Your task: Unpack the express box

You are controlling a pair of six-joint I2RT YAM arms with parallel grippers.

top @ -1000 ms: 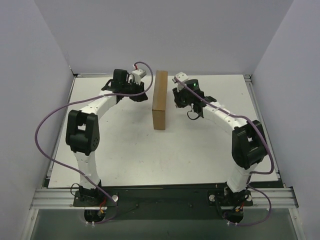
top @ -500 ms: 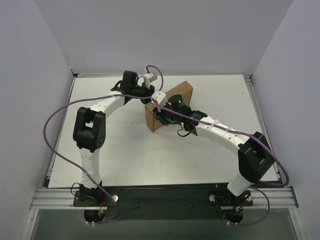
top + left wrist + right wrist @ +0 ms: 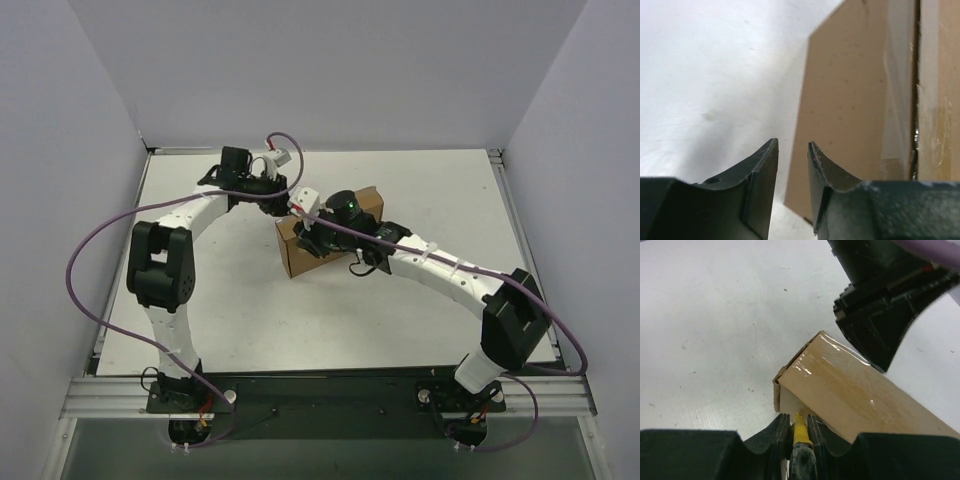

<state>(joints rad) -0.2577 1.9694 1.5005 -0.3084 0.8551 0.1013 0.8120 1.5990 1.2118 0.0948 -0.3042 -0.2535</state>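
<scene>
The express box point(image 3: 297, 256) is a brown cardboard mailer that lies slantwise at mid-table, with glossy clear tape along its top face point(image 3: 855, 390). My right gripper point(image 3: 308, 240) hangs over the box's near-left end, shut on a small yellow utility knife point(image 3: 800, 432). The knife's tip touches the pale side face just below the taped edge, near the corner. My left gripper point(image 3: 283, 193) sits just left of the box's far side. In the left wrist view its jaws point(image 3: 792, 147) stand a little apart with nothing between them, and the box point(image 3: 850, 100) fills the space ahead.
The white table point(image 3: 420, 290) is closed in by grey-white walls on three sides. Purple cables loop off both arms. The left arm's black gripper body point(image 3: 880, 305) looms over the box's far end in the right wrist view.
The box has turned from straight to slantwise and slid a little nearer. My right arm has swung left over it with the knife. My left gripper has drawn back left, its jaws parting slightly.
</scene>
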